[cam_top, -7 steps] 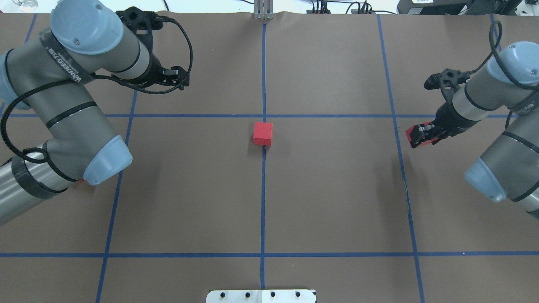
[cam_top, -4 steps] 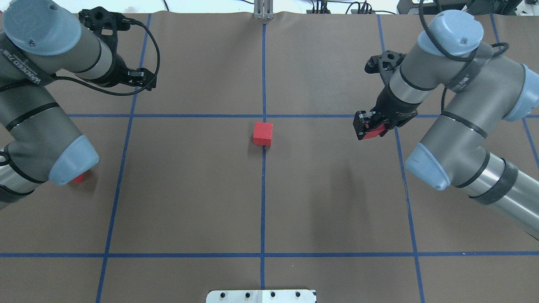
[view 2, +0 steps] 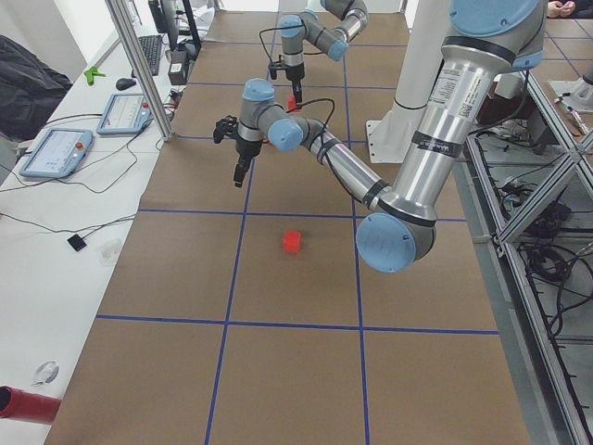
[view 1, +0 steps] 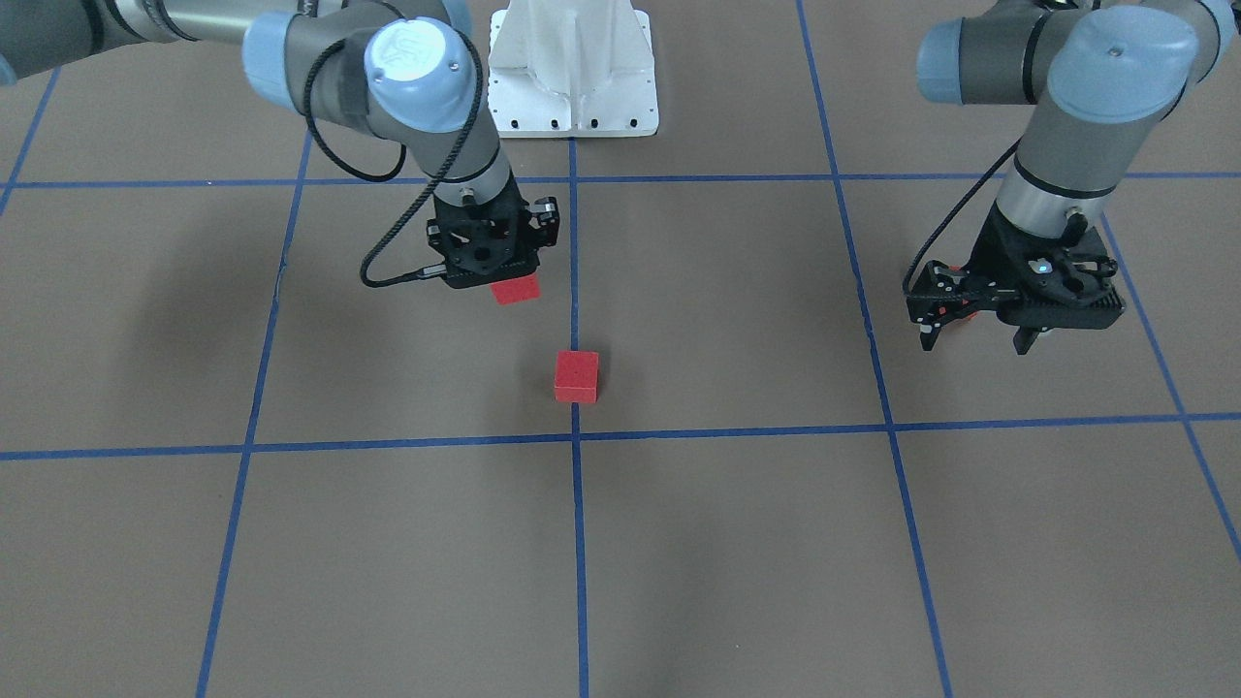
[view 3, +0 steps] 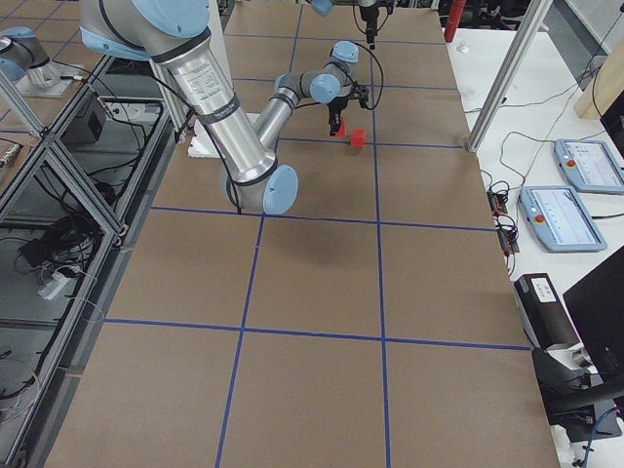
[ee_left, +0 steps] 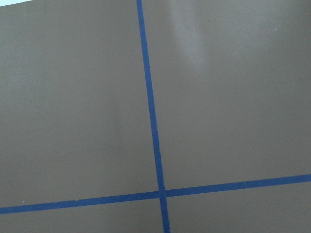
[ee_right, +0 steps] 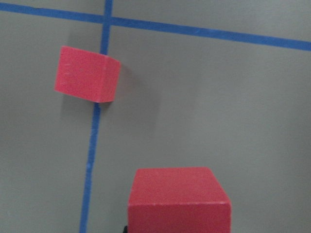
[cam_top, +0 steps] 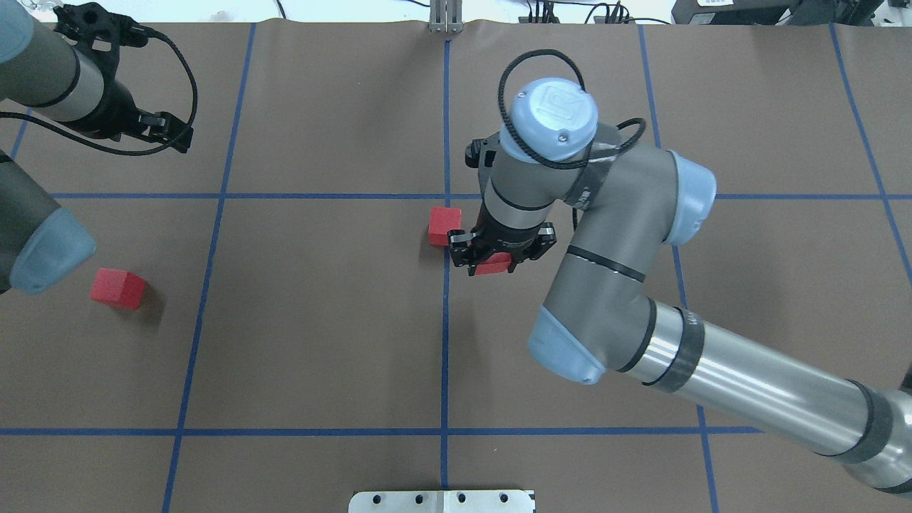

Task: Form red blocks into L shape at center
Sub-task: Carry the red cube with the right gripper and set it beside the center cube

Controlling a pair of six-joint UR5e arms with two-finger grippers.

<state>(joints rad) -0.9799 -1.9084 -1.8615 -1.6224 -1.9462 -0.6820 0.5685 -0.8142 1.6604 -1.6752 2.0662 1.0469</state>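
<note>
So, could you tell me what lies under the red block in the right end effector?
Below the held red block only bare brown surface shows; the spot directly beneath is covered by the block.

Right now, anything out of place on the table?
The stray red block lies alone far out on the robot's left, away from the center crossing. The resting block and the held block in the right pincer are near it.
</note>
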